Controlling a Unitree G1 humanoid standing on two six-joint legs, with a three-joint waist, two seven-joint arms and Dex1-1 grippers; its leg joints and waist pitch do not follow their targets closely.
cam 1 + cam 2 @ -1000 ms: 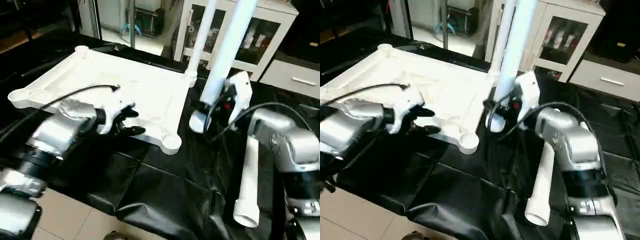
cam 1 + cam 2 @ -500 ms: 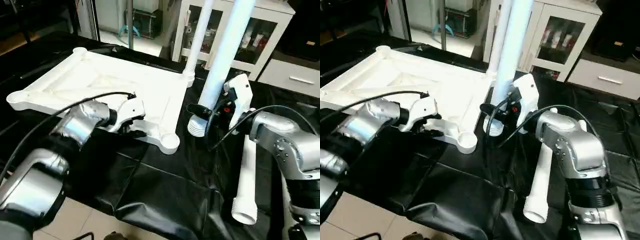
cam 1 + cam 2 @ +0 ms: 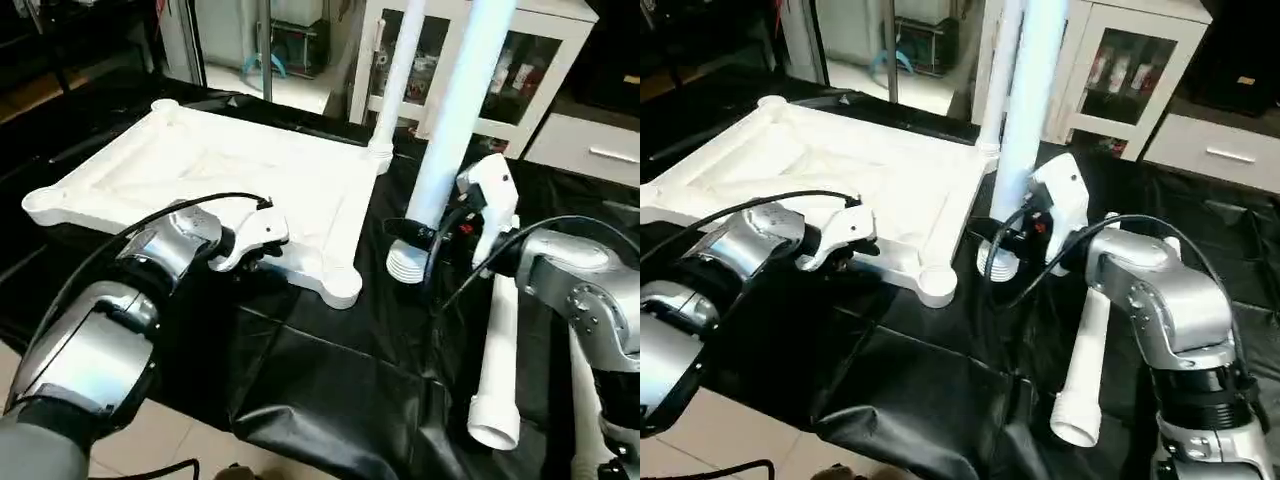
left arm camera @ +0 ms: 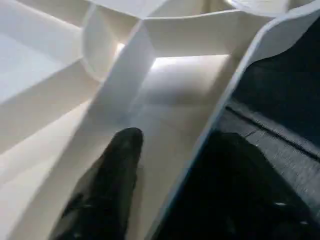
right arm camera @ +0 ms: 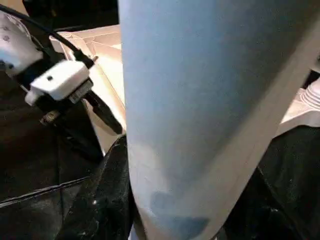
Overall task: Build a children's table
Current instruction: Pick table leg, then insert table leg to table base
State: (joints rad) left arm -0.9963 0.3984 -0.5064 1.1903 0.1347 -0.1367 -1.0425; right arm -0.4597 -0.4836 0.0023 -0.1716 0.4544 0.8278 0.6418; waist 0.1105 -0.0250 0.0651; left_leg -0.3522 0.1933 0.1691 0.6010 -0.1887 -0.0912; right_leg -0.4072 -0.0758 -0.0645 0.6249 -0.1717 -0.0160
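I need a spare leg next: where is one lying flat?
In the left eye view, one loose leg lies on the black cloth at the robot's right, under its right forearm, open end toward the near edge.

White ribbed table top (image 3: 300, 170), white tube legs (image 3: 455, 110), black crinkled table cover (image 3: 330, 370), silver forearms (image 3: 160, 255)

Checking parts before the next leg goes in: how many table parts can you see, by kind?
Table top: 1
Legs: 4 — one standing in the far corner socket, one held upright by the right gripper at, two lying on the black cover
Total: 5 parts
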